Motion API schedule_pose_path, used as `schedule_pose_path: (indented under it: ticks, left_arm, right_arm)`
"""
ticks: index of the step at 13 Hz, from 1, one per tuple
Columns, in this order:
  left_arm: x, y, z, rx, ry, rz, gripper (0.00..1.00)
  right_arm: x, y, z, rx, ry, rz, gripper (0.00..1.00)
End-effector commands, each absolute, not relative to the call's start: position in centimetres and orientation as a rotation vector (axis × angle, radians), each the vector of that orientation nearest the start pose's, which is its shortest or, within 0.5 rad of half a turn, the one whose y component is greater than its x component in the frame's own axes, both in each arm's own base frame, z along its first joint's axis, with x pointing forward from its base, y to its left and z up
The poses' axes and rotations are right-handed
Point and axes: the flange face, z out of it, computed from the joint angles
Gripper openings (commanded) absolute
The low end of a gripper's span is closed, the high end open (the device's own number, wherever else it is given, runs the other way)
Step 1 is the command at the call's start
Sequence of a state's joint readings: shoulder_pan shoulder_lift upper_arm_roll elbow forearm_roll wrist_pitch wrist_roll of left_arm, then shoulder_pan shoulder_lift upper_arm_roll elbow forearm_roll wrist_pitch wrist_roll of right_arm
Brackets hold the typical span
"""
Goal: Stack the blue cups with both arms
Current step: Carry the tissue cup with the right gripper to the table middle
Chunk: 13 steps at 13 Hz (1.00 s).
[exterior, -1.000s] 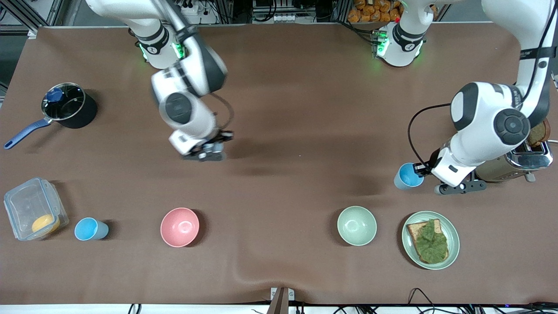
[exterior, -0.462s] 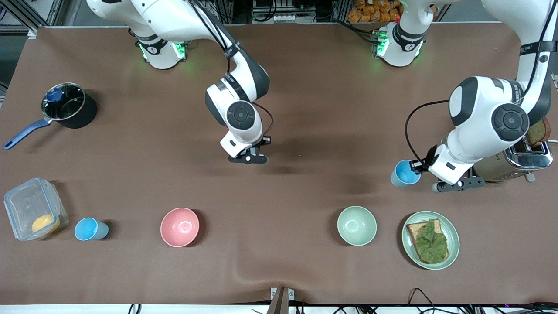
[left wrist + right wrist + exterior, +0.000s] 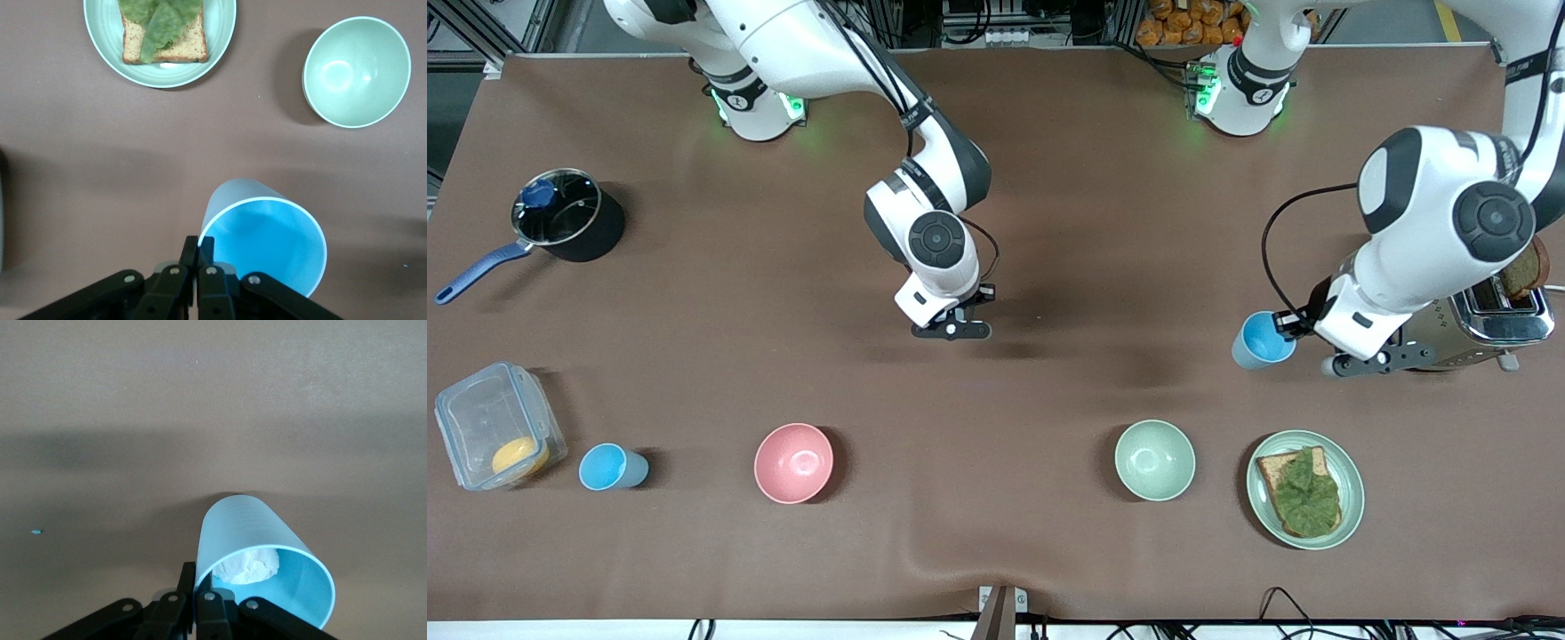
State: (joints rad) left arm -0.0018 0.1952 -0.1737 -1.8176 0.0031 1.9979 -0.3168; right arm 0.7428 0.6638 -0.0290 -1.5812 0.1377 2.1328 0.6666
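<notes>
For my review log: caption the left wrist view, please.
Left claw pinches a blue cup by its rim above the brown table.

A black pot (image 3: 569,216) with a blue handle sits toward the right arm's end of the table. Nearer the front camera is a clear plastic box (image 3: 496,424) with something orange inside. A pink bowl (image 3: 793,462) and a green bowl (image 3: 1154,460) sit well apart. Beside the green bowl, a green plate (image 3: 1348,507) holds toast with lettuce (image 3: 1304,491). A shiny toaster (image 3: 1485,324) holds brown bread.

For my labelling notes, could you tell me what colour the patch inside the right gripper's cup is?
Whitish, lying inside the sky-blue cup; the right wrist view shows it best.
</notes>
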Motion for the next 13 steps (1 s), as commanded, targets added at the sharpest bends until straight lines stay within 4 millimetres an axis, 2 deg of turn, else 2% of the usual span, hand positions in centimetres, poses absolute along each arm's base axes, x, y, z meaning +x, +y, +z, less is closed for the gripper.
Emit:
schedule_pose_path:
  ticks: [1,3,4,7,10,11,13]
  left_arm:
    - [59.4,-9.3,44.5,-3.155,-0.261,0.036,0.00]
    - [59.1,-9.1,45.0,-3.152,-0.253,0.049,0.00]
    - [59.1,-9.0,45.0,-3.153,-0.256,0.050,0.00]
    - [59.0,-9.6,45.1,-3.167,-0.273,0.052,0.00]
    - [58.5,-9.7,46.3,-3.180,-0.286,0.058,0.00]
    - [58.3,-9.7,46.5,-3.180,-0.291,0.059,0.00]
    - [57.6,-10.0,47.4,-3.214,-0.321,0.104,0.00]
  right_arm:
    - [51.3,46.9,24.0,-3.127,0.047,0.195,1.00]
    - [51.3,47.1,24.2,-3.122,0.038,0.180,1.00]
    - [51.7,47.2,25.0,-3.111,0.044,0.167,1.00]
    - [53.8,46.5,28.9,-3.074,0.086,0.142,1.00]
    - [56.2,43.4,33.7,-3.095,0.130,0.228,1.00]
    - [57.3,41.4,35.1,-3.091,0.166,0.246,1.00]
    - [58.5,38.3,38.2,-3.062,0.102,0.266,1.00]
